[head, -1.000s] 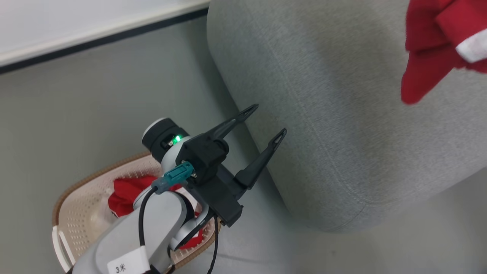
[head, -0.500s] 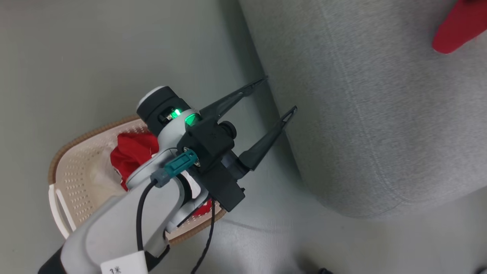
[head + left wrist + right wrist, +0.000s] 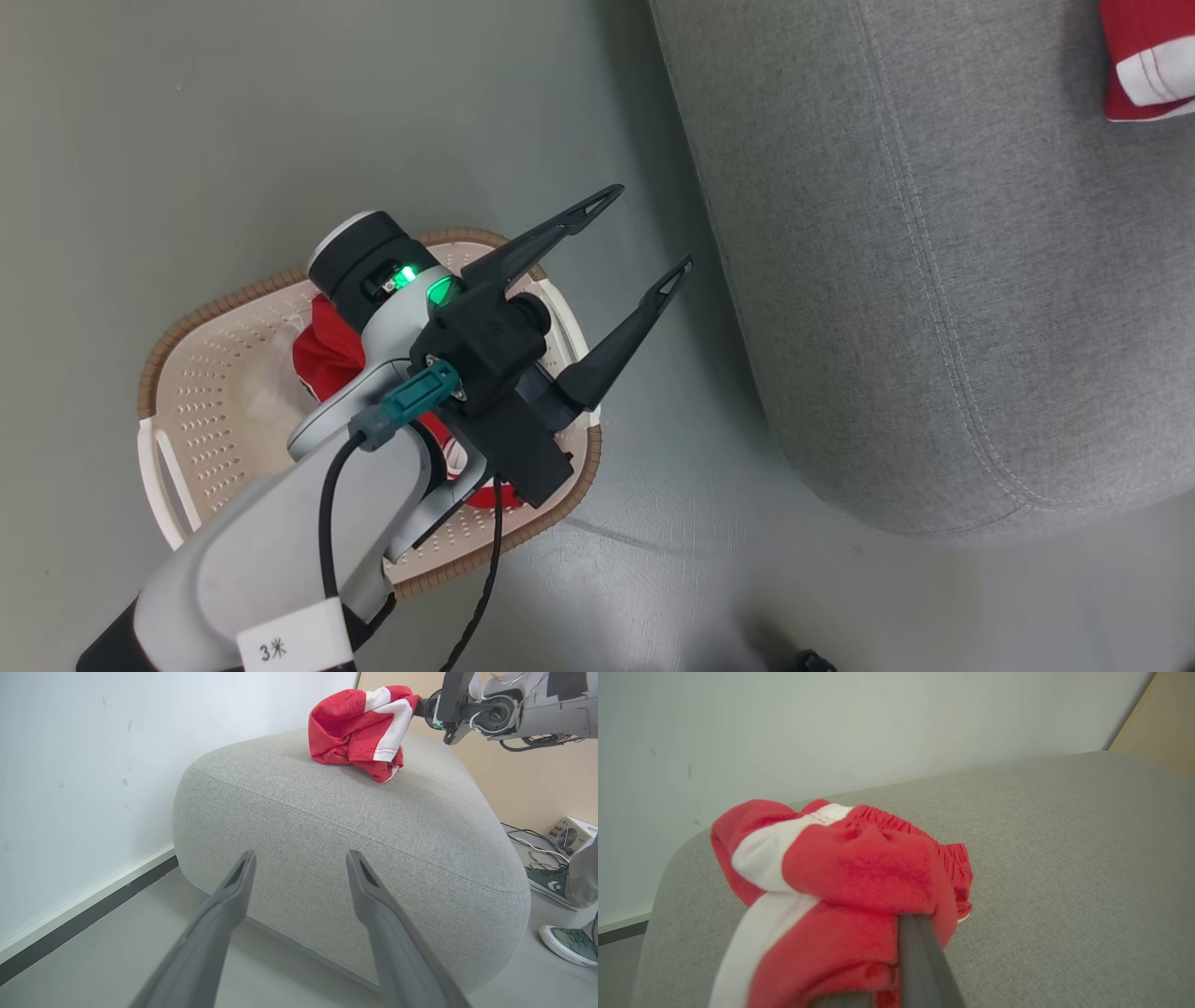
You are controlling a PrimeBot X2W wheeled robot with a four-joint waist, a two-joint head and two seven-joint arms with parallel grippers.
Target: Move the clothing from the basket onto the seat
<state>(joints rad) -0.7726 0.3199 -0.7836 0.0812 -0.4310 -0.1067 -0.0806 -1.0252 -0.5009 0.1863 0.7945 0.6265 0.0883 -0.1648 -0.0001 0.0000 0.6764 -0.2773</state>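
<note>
The floor [image 3: 187, 112] is plain grey-green, and a white wall [image 3: 70, 765] rises behind the grey seat [image 3: 327, 826]. One red garment [image 3: 359, 732] with white panels lies bunched on top of the seat. The right gripper [image 3: 911, 924] is closed on it: the dark fingers go into the red fabric, and the folds hide their tips. A second red garment [image 3: 327, 350] sits inside the cream basket [image 3: 215, 373], which stands on the floor near the seat and does not touch it. The left arm covers most of this garment, so I cannot tell how it lies. The left gripper [image 3: 651, 227] hangs above the rim of the basket, its fingers spread wide and empty, pointing toward the side of the seat. Beyond the seat, a person's green shoes [image 3: 551, 889] stand on the floor, near a small box with a fan [image 3: 567, 835].
</note>
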